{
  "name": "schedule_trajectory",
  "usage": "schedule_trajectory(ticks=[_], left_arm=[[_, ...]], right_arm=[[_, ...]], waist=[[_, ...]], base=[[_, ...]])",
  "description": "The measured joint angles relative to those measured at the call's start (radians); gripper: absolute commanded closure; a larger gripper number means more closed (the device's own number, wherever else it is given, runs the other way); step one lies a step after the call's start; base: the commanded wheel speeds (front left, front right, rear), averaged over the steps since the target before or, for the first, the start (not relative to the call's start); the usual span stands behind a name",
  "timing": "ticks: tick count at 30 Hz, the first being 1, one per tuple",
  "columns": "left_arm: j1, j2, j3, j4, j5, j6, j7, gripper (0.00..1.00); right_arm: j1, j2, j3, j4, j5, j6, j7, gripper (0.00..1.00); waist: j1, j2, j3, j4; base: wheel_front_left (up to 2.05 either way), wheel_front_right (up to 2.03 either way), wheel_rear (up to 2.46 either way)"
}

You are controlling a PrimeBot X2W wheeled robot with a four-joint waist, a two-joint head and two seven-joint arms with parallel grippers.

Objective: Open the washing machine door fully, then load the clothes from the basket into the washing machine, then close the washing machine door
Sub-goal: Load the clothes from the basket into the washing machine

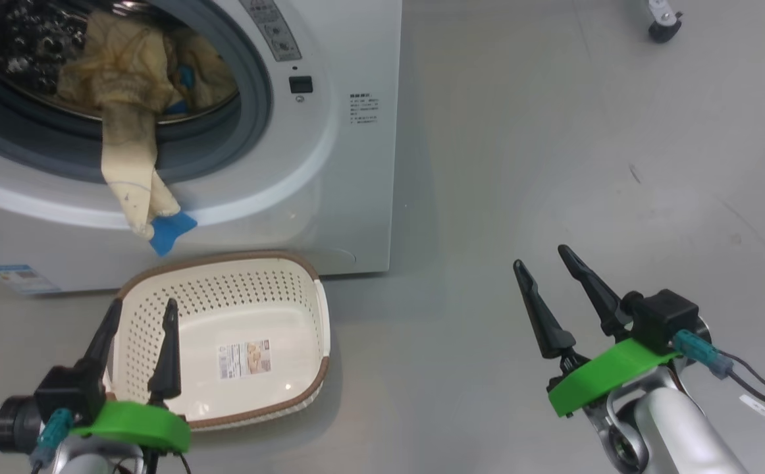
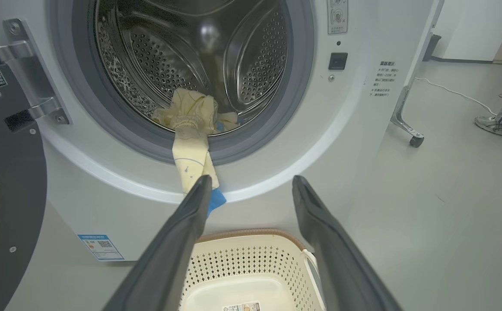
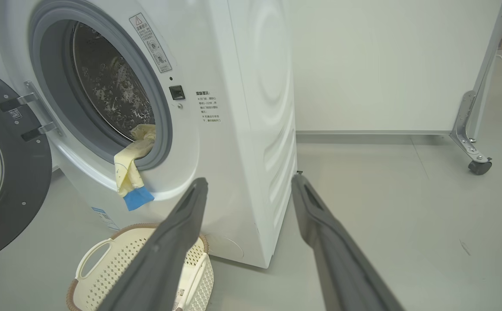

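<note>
The white washing machine stands with its black-rimmed door swung open to the left. Pale yellow clothes lie in the drum, and one leg with a blue cuff hangs out over the grey gasket and the white front. The cream basket sits on the floor before the machine, holding no clothes. My left gripper hovers open above the basket's near-left rim. My right gripper is open over bare floor to the right.
Grey floor spreads right of the machine. A frame leg on a caster stands further right, with a white wall behind it. A person's shoe rests on the floor at the far right of the left wrist view.
</note>
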Motion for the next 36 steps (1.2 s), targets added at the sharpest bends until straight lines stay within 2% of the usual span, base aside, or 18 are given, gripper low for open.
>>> schedule_trajectory(ticks=[8,20,28,36], left_arm=[[-0.205,0.005,0.032,0.13,-0.045,-0.016,0.0,0.0],[-0.563,0.067,0.057,0.403,-0.062,-0.035,0.0,0.0],[-0.744,0.118,0.06,0.577,-0.091,-0.052,0.004,0.0],[-0.868,0.13,0.064,0.745,-0.114,-0.055,0.018,0.0]], right_arm=[[-0.068,0.0,-0.012,-0.025,-0.02,0.0,0.0,0.0],[-0.152,0.0,-0.016,-0.06,-0.035,0.0,0.0,0.0],[-0.184,0.0,-0.015,-0.071,-0.035,0.0,0.0,0.0],[-0.199,0.0,-0.008,-0.079,-0.023,0.0,0.0,0.0]], waist=[[0.0002,0.0,0.157,-0.006],[0.0003,-0.0001,0.369,-0.032],[0.0001,-0.0001,0.45,-0.065],[0.0,-0.0001,0.487,-0.093]], base=[[0.0,0.0,0.0],[0.0,0.0,0.0],[0.0,0.0,0.0],[0.0,0.0,0.0]])
